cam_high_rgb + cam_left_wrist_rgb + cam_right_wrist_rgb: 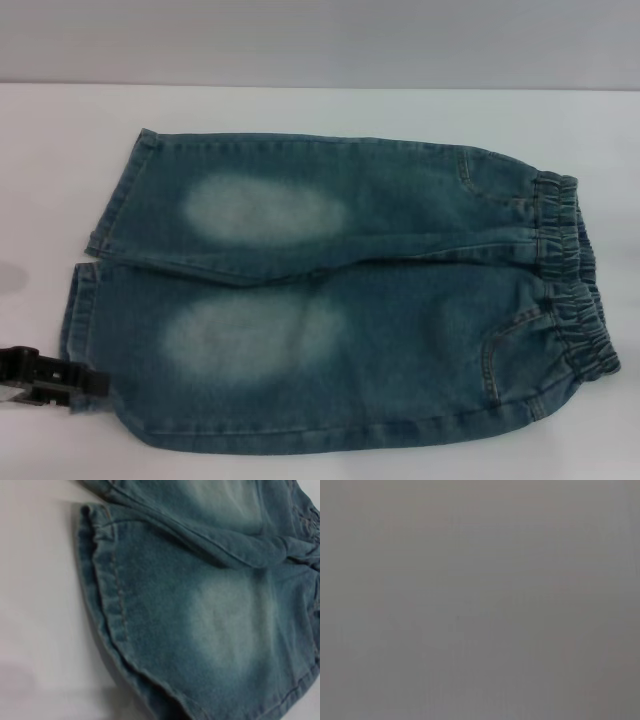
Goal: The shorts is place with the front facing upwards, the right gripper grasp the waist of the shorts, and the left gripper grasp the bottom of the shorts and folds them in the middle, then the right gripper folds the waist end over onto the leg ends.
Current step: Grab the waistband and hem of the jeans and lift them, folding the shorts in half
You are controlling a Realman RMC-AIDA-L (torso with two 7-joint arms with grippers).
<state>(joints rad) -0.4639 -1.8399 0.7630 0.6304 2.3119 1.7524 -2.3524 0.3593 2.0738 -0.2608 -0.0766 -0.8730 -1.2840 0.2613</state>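
Note:
The shorts [400, 300] lie flat and front up on the white table [40, 170], blue-green denim with a pale oval patch on each leg. The ruffled elastic waist [570, 270] points right. The bottom of the shorts, two straight hems, points left: the far leg end [115, 200] and the near leg end [72, 310]. My left gripper [95, 383] is a black claw low at the left edge, just beside the near hem's front corner. The left wrist view shows that hem [107, 595] close up with a faded patch [225, 620]. My right gripper is out of view; its wrist view shows only plain grey.
Bare white table surrounds the shorts on the left and behind, up to a grey wall [320, 40]. The near leg's lower edge [300, 440] lies close to the front of the head view.

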